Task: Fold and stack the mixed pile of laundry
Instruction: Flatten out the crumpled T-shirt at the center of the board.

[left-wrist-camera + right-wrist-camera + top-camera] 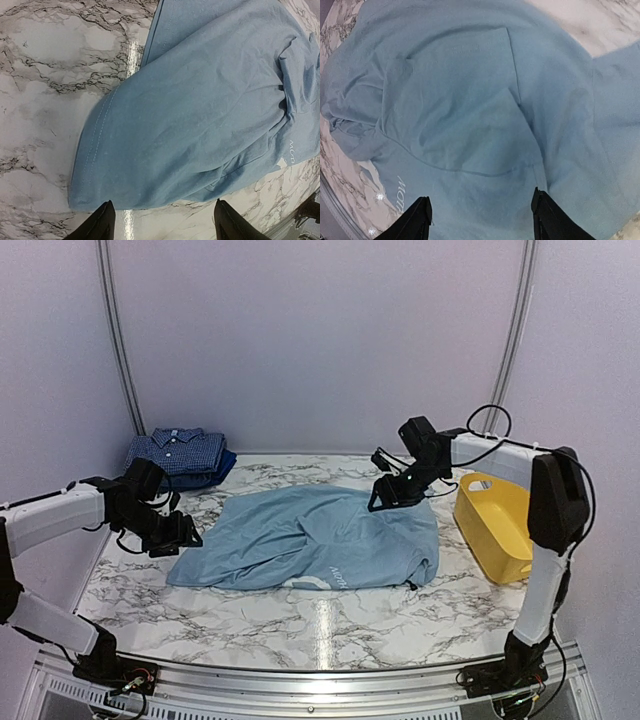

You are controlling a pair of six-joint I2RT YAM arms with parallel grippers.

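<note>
Top external view: the light-blue T-shirt [310, 540] lies spread but rumpled in the middle of the desk [300, 640], partly doubled over itself w/ a diagonal ridge thru the centre and a bit of white print near its front edge. The checked shirt [182, 450] sits folded at the far-left corner on top of a dark-blue piece [218, 472]. The yellow tub [495, 525] is on the right, apart from the tee. The left jaws hang just beside the tee's left edge. In the left wrist view both fingertips [100, 225] are spread wide w/ nothing btwn them, over bare marble right by the stitched hem. The right jaws hover above the tee's far-right part. The right wrist view shows them wide open too and empty, w/ cloth directly below. My read: the step in hand is flattening and folding the tee, which isn't on the stack yet. To do it well, ea. side should pinch at a hem or corner, not the bunched middle. The left side has the hem right there, so it can drop low, slide one finger under the edge and close. The right side should prob. go for an outer edge rather than mid-cloth, else it lifts a tent & drags the whole garment. Then lift both together, keep the fabric taut btwn the grips, lay it over so the edges meet, and smooth. Main risk: catching extra layers at the doubled bit, which locks the crease in.
</note>
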